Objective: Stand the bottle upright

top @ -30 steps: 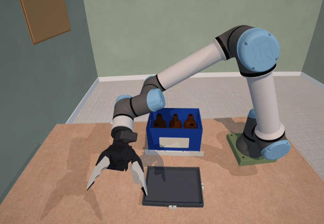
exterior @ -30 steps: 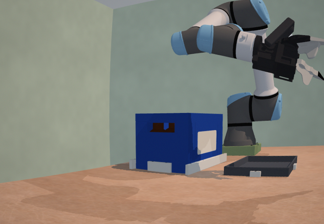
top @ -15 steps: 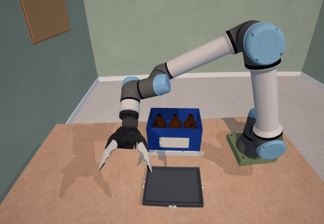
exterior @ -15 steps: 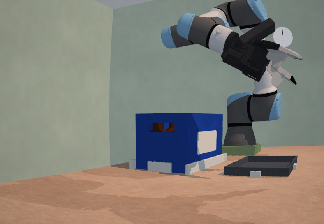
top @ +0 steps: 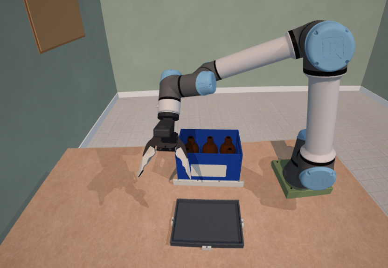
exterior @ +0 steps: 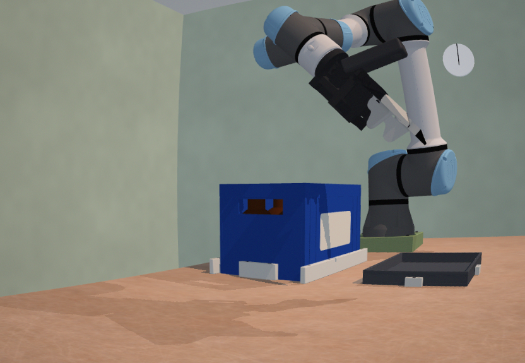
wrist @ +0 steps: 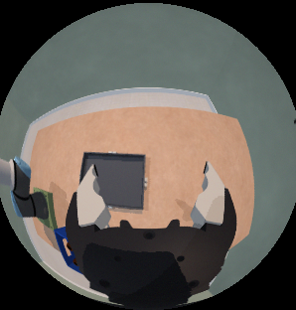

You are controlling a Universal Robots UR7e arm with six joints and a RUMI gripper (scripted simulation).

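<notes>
Top view: the blue rectangular plastic crate (top: pixel 235 168) (exterior: pixel 262 240) (wrist: pixel 62 238) stands upright, a long off-white strip (top: pixel 208 182) (exterior: pixel 330 267) running along its 6 o'clock edge. Farther toward 6 o'clock, past a band of tan tabletop (top: pixel 125 227) (exterior: pixel 127 316) (wrist: pixel 177 134), the shallow dark-grey rectangular tray (top: pixel 206 221) (exterior: pixel 415 276) (wrist: pixel 127 176) lies flat, small white blocks at its 3, 6 and 9 o'clock sides. The green square base plate (top: pixel 291 193) (exterior: pixel 381 244) (wrist: pixel 52 214) sits at 4 o'clock from the crate, well apart.

The black gripper with 2 pale, dark-tipped fingers (top: pixel 164 176) (exterior: pixel 407 139) is spread wide, its grasp holding nothing. It hangs tilted, high over the table in the exterior view, overlapping the crate's 8 o'clock corner in the top view. From it, the 5 brown bottles (top: pixel 210 147) are toward 2 to 3 o'clock, all inside the crate; which neck differs, I cannot tell.

The crate's cream rectangular label (top: pixel 208 170) (exterior: pixel 335 230) looks plain; the mark on the arm's light-blue round joint cap (top: pixel 329 45) is unreadable.
</notes>
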